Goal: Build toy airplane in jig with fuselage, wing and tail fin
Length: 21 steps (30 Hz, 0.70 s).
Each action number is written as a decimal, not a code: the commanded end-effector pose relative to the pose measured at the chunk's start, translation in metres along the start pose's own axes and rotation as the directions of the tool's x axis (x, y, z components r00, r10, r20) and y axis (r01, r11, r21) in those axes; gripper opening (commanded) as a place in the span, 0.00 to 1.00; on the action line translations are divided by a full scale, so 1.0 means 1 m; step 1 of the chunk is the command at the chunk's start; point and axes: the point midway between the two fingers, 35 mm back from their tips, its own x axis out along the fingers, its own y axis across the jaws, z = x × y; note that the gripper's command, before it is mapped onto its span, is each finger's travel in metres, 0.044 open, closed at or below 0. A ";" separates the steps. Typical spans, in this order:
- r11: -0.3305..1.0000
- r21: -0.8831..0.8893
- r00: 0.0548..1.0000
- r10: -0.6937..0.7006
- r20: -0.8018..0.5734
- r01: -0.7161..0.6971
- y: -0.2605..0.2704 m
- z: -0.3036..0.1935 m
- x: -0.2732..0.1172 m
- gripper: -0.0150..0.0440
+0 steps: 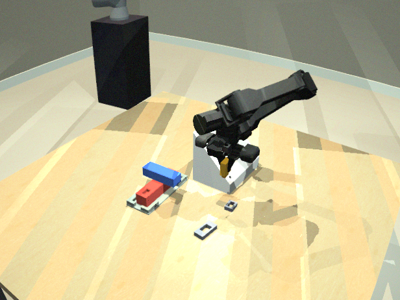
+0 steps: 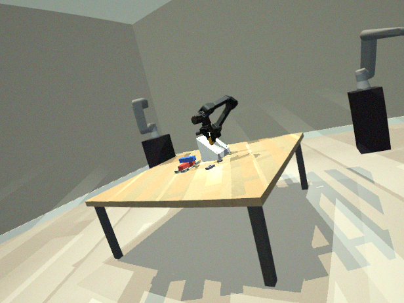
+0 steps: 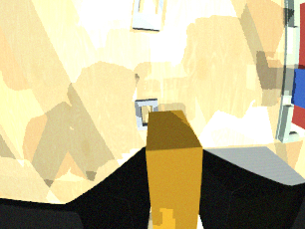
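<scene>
The red fuselage point(image 1: 149, 197) point(image 2: 183, 166) point(image 3: 302, 30) lies lengthwise in the pale cradle point(image 1: 131, 202) point(image 3: 289, 121) and looks flat. An open socket shows on top near its near end. The blue wing point(image 1: 159, 173) point(image 2: 187, 159) point(image 3: 300, 87) lies across its top; its tab is hidden. My gripper point(image 1: 225, 160) point(image 3: 167, 153) is shut on the orange tail fin point(image 1: 224, 169) point(image 2: 210, 141) point(image 3: 173, 131), holding it upright above the table, to the right of the cradle in the top view. The fin's tab cannot be made out.
A white wedge-shaped block point(image 1: 209, 169) point(image 2: 208, 151) stands close behind the fin. A small dark ring-shaped holder point(image 1: 226, 206) point(image 3: 139, 112) and a larger one point(image 1: 199, 233) point(image 2: 210, 167) point(image 3: 147, 24) lie on the table in front of it.
</scene>
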 end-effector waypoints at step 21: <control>1.000 0.002 1.000 -0.015 0.007 0.015 -0.053 0.046 0.001 0.25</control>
